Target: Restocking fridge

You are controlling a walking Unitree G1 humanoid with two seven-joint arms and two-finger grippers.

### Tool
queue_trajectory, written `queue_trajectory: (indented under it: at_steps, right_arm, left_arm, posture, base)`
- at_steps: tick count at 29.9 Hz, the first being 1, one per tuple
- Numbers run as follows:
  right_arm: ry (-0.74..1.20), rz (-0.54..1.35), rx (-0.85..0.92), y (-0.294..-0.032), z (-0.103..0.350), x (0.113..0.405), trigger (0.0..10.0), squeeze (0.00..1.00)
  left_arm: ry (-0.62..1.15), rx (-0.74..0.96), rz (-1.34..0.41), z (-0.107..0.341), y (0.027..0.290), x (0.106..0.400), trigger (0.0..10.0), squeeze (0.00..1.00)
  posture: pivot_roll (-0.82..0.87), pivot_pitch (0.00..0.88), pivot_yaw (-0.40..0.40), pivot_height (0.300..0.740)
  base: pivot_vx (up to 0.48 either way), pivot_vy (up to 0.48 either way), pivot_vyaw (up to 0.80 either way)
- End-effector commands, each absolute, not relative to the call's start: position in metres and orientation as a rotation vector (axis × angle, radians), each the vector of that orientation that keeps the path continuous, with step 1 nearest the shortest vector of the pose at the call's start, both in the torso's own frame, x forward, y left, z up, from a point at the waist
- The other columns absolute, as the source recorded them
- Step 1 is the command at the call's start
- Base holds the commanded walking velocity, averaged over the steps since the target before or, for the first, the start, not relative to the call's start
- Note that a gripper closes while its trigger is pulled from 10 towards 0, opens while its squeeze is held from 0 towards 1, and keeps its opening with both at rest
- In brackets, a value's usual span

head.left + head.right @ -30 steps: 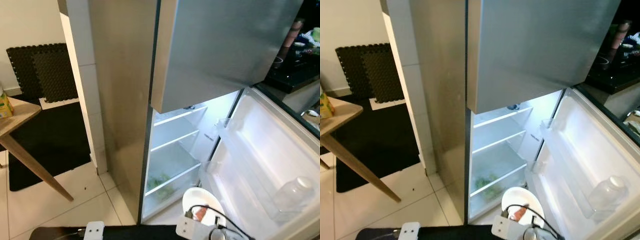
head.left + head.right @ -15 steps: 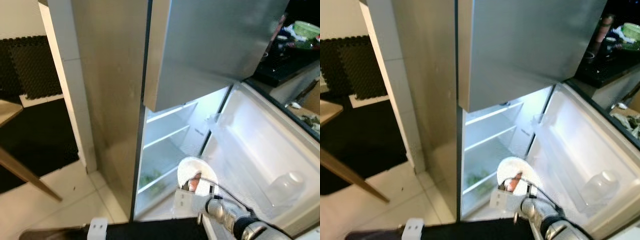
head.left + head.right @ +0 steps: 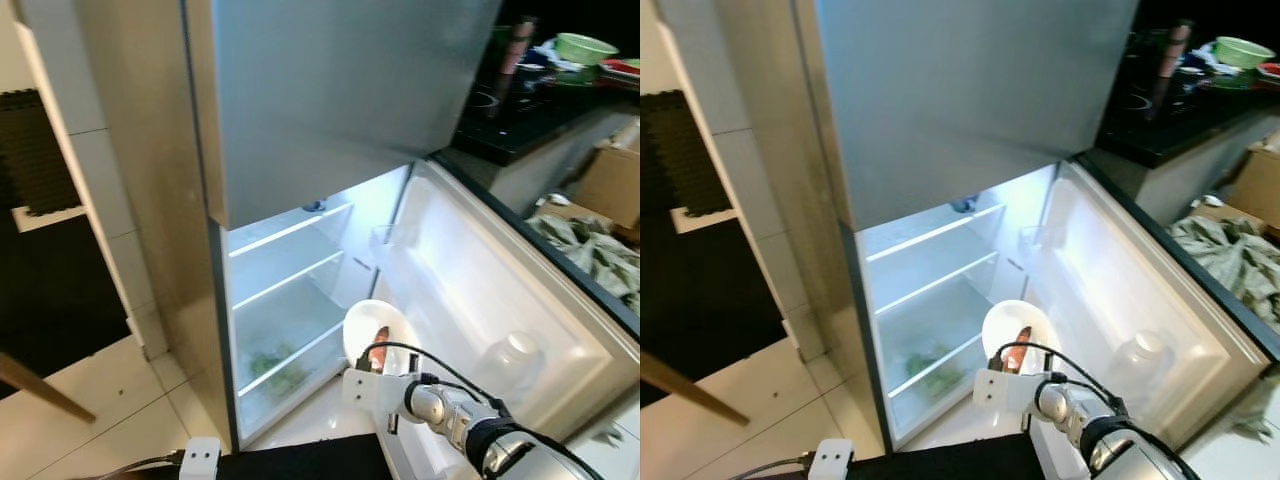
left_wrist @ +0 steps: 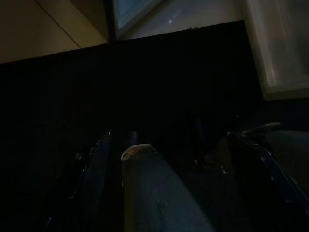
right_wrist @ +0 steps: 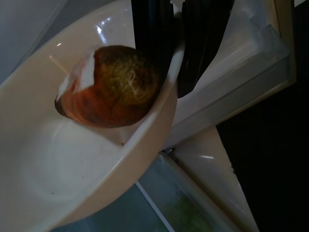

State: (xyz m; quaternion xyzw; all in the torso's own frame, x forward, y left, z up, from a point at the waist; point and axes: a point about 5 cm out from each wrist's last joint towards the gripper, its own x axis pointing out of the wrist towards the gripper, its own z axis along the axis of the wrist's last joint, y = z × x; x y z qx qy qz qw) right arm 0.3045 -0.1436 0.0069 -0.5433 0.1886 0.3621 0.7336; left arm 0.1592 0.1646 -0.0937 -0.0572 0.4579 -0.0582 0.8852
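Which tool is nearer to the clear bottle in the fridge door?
Right. The right tool, clamped on the white bowl, is beside the bottle; the left tool hangs low over dark floor.

Home kitchen. Tall stainless-steel fridge [image 3: 330,90] with lower door open, lit white shelves [image 3: 285,280] inside, a clear plastic bottle [image 3: 510,358] in the door rack. Black counter [image 3: 530,115] beside it carries a green plastic bowl [image 3: 585,47] and clutter. White tiled floor [image 3: 90,390], black foam mat [image 3: 35,150], brown cardboard box [image 3: 612,185].
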Motion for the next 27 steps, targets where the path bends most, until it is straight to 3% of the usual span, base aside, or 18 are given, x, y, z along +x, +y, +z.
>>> queue_trajectory:
  at_steps: [1,6,27]
  right_arm:
    - [0.310,0.822,-1.214,-0.133,0.026,0.319,10.0,0.00]
    - [0.286,0.855,-1.259,-0.133,0.035,0.325,10.0,0.00]
    - [0.435,0.681,-1.410,-0.198,0.047,0.334,10.0,0.00]
  left_arm:
    - [0.982,-0.115,-0.128,-0.097,0.163,0.152,10.0,0.00]
    - [0.984,-0.111,-0.133,-0.097,0.162,0.152,10.0,0.00]
    - [0.983,-0.112,-0.145,-0.097,0.159,0.153,10.0,0.00]
  posture:
    - [-0.01,0.010,-0.073,0.740]
    - [-0.02,0.011,-0.072,0.740]
    - [-0.03,0.012,-0.072,0.740]
  base:
    - [0.000,0.000,0.00]
    - [0.000,0.000,0.00]
    - [0.000,0.000,0.00]
